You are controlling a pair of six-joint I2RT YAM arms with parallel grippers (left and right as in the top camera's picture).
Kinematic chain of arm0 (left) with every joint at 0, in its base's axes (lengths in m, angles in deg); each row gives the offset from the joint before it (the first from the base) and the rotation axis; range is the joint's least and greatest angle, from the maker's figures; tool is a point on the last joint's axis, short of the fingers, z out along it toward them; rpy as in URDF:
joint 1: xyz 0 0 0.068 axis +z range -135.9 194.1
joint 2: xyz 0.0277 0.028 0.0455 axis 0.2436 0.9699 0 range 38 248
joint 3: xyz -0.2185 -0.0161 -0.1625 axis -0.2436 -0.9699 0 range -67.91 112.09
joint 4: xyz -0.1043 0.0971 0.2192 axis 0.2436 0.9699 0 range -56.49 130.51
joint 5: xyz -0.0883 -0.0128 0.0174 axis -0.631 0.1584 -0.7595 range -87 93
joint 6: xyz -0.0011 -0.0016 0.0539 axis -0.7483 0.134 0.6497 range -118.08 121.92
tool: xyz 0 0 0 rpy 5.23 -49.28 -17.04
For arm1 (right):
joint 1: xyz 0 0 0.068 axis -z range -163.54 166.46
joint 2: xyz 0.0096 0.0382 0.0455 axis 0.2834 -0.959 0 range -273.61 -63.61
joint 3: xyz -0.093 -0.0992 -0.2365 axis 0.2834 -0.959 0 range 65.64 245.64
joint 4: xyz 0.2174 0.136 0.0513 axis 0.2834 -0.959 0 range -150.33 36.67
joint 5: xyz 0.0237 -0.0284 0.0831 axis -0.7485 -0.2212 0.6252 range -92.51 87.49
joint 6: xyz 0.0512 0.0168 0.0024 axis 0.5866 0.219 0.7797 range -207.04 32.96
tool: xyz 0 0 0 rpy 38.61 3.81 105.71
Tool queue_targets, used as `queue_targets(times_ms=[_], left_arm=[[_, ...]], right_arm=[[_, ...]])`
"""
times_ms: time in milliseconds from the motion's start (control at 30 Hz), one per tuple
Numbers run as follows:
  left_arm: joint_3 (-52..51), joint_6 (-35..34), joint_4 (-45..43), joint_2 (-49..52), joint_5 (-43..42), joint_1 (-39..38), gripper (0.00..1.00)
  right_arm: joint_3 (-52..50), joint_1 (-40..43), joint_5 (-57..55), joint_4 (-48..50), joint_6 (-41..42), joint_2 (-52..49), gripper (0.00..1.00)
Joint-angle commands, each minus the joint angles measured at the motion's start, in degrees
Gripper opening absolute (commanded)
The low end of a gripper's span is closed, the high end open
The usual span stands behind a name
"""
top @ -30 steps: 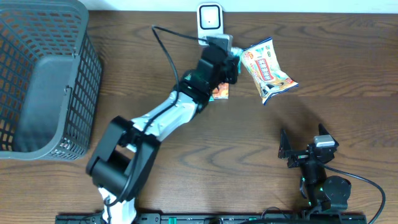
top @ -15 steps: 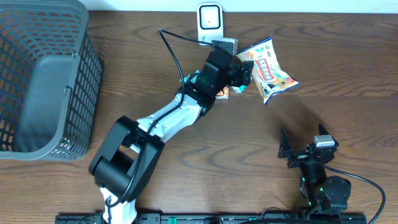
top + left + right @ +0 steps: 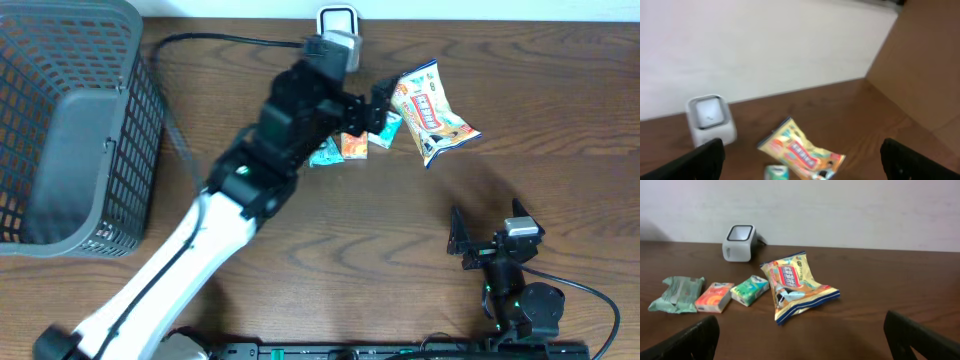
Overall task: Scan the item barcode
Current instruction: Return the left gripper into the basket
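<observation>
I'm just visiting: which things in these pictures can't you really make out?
Barcode: none shows on the snack bag in any view.
Scanner: overhead, its lower part is covered by the left arm.
Pale green packet: overhead, half under the left arm.
Green pack: left wrist view, blurred, cut by the bottom edge.
Basket: overhead, cut by the left edge.
</observation>
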Motion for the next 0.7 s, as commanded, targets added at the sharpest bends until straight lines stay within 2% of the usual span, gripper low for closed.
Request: queue_targets(times_ms=[0, 133, 200, 300, 467, 667], left_arm=[[0.63, 0.79, 3.13, -6.1, 3.06, 5.46, 0.98], [5.73, -3.08, 14.71, -11.52, 3.5, 17.51, 0.98], [12.09, -3.19, 26.38, -12.55, 3.48, 25.92, 0.98], [18.18, -3.21, 36.17, -12.68, 3.41, 34.64, 0.98], [19.54, -3.21, 40.13, -14.4, 3.28, 43.08, 0.98], [19.54, -3.19, 43.54, -14.38, 3.3, 45.24, 0.98]], right_arm=[[-0.09, -0.44, -0.04, -0.24, -0.61, 0.24, 0.99], [-0.09, -0.44, -0.04, -0.24, -0.61, 0.24, 0.99], [-0.09, -0.44, -0.04, -0.24, -0.61, 0.24, 0.99], [-0.09, -0.44, -0.04, -0.24, -0.61, 0.24, 0.99], [-0.09, -0.44, -0.04, -0.24, -0.61, 0.24, 0.99], [-0.09, -0.44, -0.04, -0.24, -0.61, 0.24, 0.99]])
